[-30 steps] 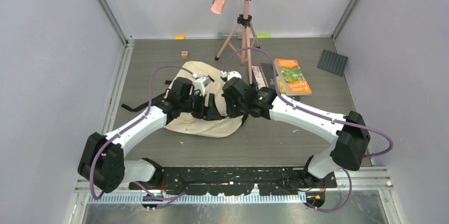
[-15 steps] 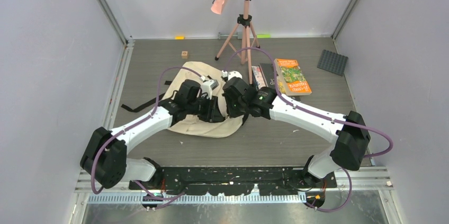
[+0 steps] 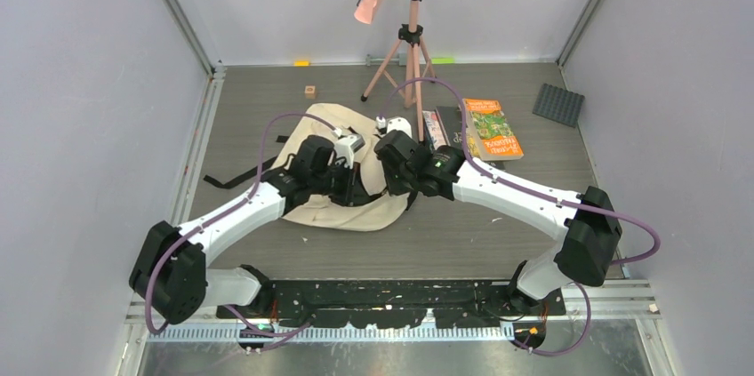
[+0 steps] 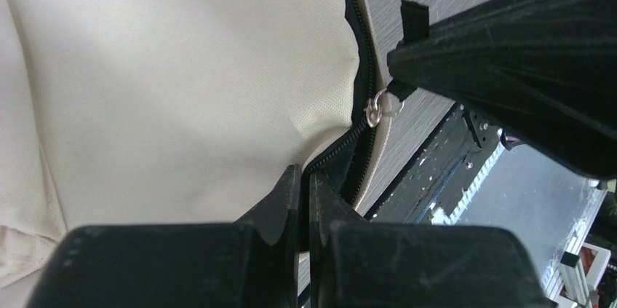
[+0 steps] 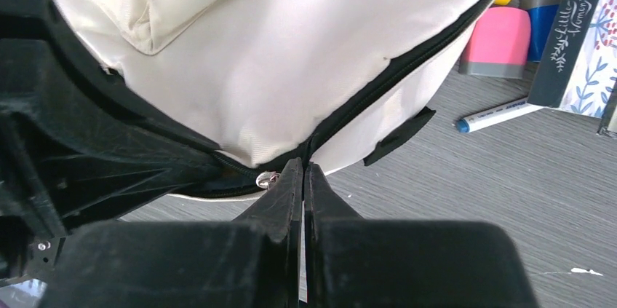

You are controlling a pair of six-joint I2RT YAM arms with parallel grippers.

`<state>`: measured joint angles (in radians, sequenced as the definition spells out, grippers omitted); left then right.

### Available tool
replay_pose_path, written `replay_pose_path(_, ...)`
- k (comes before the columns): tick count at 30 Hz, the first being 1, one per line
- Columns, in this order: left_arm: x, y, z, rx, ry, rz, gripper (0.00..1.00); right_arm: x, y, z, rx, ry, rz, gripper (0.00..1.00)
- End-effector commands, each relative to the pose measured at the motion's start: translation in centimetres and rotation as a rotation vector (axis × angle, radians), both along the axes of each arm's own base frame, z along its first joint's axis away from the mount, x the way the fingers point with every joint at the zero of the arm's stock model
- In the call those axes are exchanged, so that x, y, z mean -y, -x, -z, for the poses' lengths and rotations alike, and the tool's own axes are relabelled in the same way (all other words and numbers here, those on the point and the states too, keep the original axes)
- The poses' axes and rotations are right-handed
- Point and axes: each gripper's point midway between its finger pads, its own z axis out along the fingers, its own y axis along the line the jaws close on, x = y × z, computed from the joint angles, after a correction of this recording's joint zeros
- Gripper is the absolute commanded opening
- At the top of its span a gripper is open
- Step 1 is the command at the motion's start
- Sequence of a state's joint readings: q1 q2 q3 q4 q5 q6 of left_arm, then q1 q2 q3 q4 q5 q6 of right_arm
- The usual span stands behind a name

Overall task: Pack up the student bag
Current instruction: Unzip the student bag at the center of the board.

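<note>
Bracing grip: left pincer [image 4: 306,180] pinched shut on student bag [image 3: 342,212] edge right beside the zip [image 5: 407,68], likely to hold the fabric taut. Right pincer [image 5: 303,171] is shut on zip, ring pull [image 5: 267,178] just left of its tips. Bag lies beneath both pincers on bench [image 3: 462,234].

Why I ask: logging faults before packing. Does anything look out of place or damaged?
Nothing spilled or damaged. A pen lies loose by the bag, and a small block sits alone far back. The books lie in a skewed pile.
</note>
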<state>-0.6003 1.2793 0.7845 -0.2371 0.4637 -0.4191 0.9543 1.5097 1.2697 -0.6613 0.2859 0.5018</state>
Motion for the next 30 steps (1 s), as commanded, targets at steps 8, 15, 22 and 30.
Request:
replay_pose_path(8, -4.2, 2.7, 1.9, -0.019, -0.144, -0.059, 0.0, 1.7, -3.7, -3.9, 0.145, 0.029, 0.112, 0.01)
replay_pose_path(15, -6.0, 4.3, 2.2, -0.039, -0.175, -0.102, 0.0, 2.3, -6.5, -3.0, 0.116, 0.036, 0.144, 0.01)
replay_pose_path(22, -8.1, 4.2, 1.6, -0.053, -0.231, -0.25, 0.0, 3.7, -9.3, -1.8, 0.101, 0.066, 0.164, 0.01)
replay_pose_path(30, -9.4, 4.4, 1.0, -0.076, -0.234, -0.359, 0.0, 3.7, -11.0, -0.2, 0.045, 0.062, 0.163, 0.01)
